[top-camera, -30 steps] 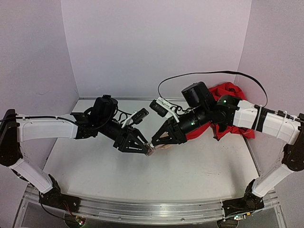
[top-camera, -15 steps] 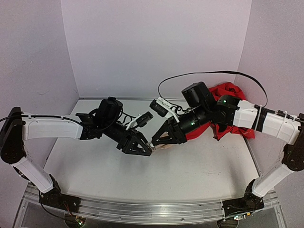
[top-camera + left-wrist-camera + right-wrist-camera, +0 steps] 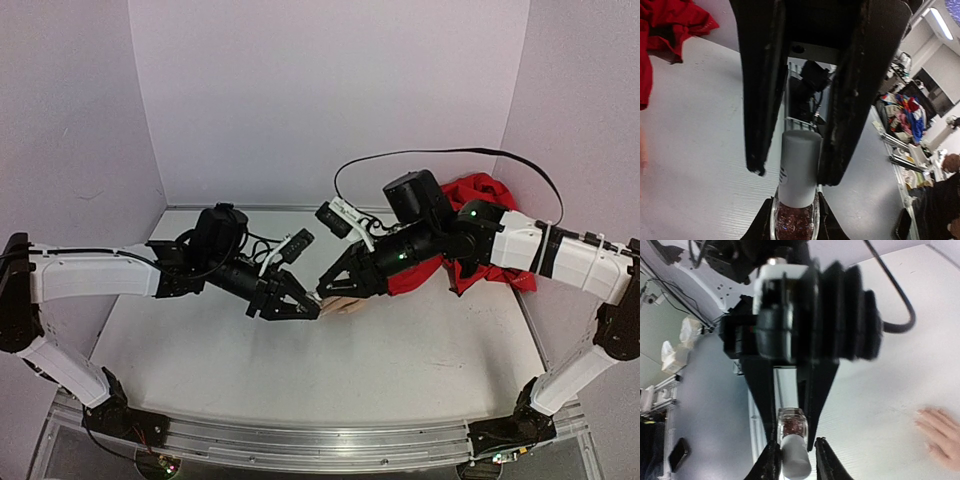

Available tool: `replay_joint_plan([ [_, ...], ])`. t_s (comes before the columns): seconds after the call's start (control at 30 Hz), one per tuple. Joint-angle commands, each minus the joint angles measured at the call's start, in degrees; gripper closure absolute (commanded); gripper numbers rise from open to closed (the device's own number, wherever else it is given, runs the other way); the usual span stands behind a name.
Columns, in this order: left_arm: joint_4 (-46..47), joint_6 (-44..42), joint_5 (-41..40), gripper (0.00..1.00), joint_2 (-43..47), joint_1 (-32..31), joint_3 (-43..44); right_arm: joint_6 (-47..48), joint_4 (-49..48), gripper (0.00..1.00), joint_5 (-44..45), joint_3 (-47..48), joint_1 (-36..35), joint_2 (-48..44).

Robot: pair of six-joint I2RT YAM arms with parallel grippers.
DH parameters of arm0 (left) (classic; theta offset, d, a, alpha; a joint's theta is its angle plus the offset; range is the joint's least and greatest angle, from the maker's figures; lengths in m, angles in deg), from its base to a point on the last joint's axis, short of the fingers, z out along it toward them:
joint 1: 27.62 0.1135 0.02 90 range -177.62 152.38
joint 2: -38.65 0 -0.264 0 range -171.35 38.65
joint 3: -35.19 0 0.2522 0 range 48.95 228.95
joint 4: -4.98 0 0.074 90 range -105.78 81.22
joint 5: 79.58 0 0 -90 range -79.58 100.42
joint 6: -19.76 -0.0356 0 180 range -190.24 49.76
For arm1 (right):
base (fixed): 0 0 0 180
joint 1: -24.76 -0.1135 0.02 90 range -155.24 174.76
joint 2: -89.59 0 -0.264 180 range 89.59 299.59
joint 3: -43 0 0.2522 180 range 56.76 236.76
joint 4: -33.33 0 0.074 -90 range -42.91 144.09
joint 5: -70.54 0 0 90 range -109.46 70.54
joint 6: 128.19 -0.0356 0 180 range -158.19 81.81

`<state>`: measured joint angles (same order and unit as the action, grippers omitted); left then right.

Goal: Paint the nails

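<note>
1. Seen from overhead, the 2 arms meet over the middle of the table (image 3: 200, 350). The left gripper (image 3: 306, 310) and right gripper (image 3: 326, 292) are tip to tip, just beside the mannequin hand (image 3: 347, 305). The hand lies flat, with its red sleeve (image 3: 480, 225) bunched behind the right arm.
2. Only the wrist views show what sits between the grippers: 1 small bottle (image 3: 795, 220) of glittery red polish with 1 white cap (image 3: 799, 165).
3. In the left wrist view, the left jaws are clamped on the glass body. The right gripper's fingers stand either side of the cap, with a sliver of gap on one side (parted, not pinching).
4. The right wrist view shows the hand's fingertips, apart from the bottle. The nails (image 3: 920, 413) are too blurred to count.
5. Count: 2 arms, 2 grippers, 1 bottle, 1 cap, 1 mannequin hand.
</note>
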<state>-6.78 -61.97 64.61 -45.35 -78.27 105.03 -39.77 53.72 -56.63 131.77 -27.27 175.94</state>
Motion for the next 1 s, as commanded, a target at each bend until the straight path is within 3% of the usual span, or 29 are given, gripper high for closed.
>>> replay_joint_plan([
  [0.0, 3.0, -2.9, -18.7, 1.0, 7.4, 0.2, -2.7, -10.6, -5.5, 0.53, 12.5, -0.9, -0.4, -1.9],
  [0.1, 3.6, -3.6, -33.9, 1.0, 10.8, 0.1, -5.1, -21.3, -9.7, 0.25, 20.8, -2.2, -0.3, -2.8],
  [0.27, 5.1, -4.0, -49.2, 1.0, 13.9, -0.3, -6.7, -35.8, -20.3, 0.2, 24.1, -4.7, -0.5, -3.5],
  [0.43, 5.2, -4.3, -55.2, 1.0, 13.2, -0.7, -5.5, -40.1, -22.2, 0.25, 29.2, -0.2, -1.6, 0.3],
  [0.97, 5.2, -3.6, -59.2, 1.0, 11.0, -2.6, -3.7, -42.3, -18.6, 0.52, 33.9, 14.1, -5.3, 14.1],
])
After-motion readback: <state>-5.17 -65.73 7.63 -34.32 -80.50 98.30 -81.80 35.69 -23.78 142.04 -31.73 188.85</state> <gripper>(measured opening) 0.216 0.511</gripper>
